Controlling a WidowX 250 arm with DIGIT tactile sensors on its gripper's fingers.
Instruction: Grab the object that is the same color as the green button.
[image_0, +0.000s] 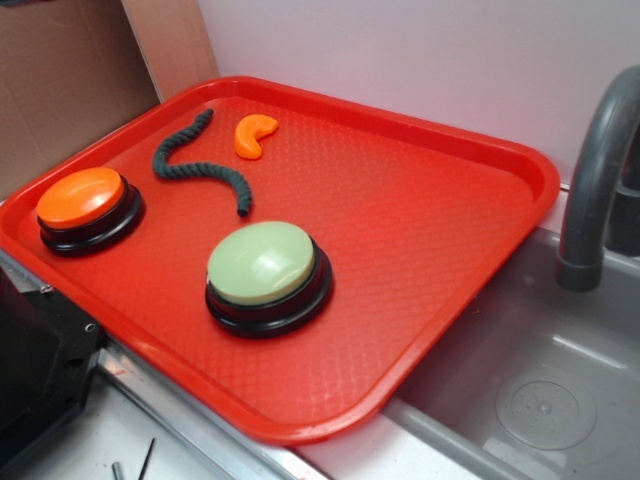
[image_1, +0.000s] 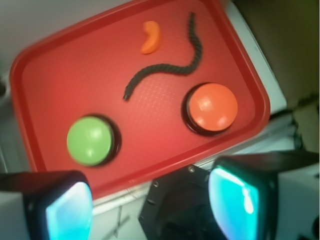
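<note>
A dark green wavy rope piece (image_0: 200, 163) (image_1: 167, 67) lies on the red tray (image_0: 420, 230) (image_1: 55, 70), toward its back left in the exterior view. The pale green domed button (image_0: 266, 272) (image_1: 91, 140) stands on a black base near the tray's front. My gripper (image_1: 152, 205) shows only in the wrist view, high above and off the tray's near edge. It is open, with nothing between its two fingers (image_1: 234, 197). It is far from the rope.
An orange-domed button (image_0: 86, 205) (image_1: 212, 107) sits at the tray's left. A small orange crescent (image_0: 254, 133) (image_1: 150, 37) lies beside the rope. A grey sink (image_0: 540, 390) and faucet (image_0: 596, 180) stand to the right. A black mount (image_0: 35, 370) (image_1: 180, 205) sits off the tray's front left.
</note>
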